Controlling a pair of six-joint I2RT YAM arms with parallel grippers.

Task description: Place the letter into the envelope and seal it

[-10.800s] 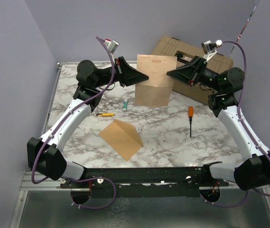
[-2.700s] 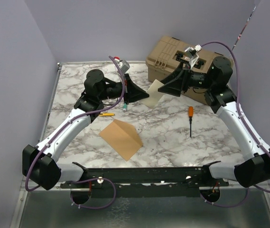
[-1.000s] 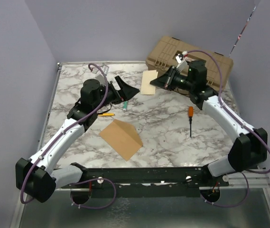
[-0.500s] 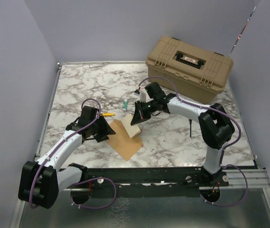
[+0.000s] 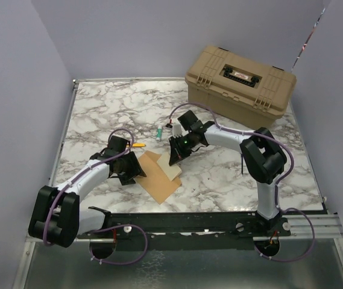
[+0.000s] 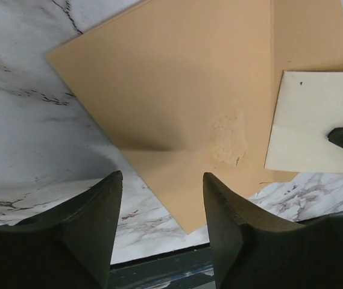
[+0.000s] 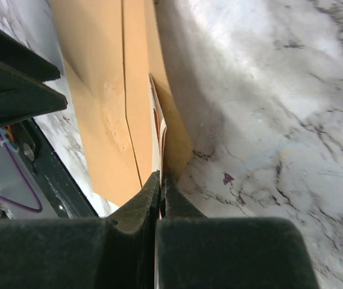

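Note:
The kraft-brown envelope [image 5: 158,182] lies flat near the table's front, its flap crease running across it [image 6: 183,102]. The pale letter [image 5: 173,169] rests with its lower edge on the envelope's right part [image 6: 308,123]. My right gripper [image 5: 175,158] is shut on the letter's edge, seen edge-on between its fingertips [image 7: 160,176] over the envelope [image 7: 96,90]. My left gripper [image 5: 130,173] hovers at the envelope's left corner, open. The envelope's front corner shows between its fingers [image 6: 162,183], and nothing is held.
A tan toolbox [image 5: 240,78] stands at the back right. A yellow tool [image 5: 138,145] and a green marker [image 5: 158,132] lie behind the envelope. A screwdriver's shaft [image 5: 242,168] shows beside the right arm. The black front rail [image 6: 159,268] runs just beyond the envelope's corner.
The right arm has carried the letter from the back down onto the envelope. The left arm has come forward to the envelope's left corner, its jaws narrower than a second ago.

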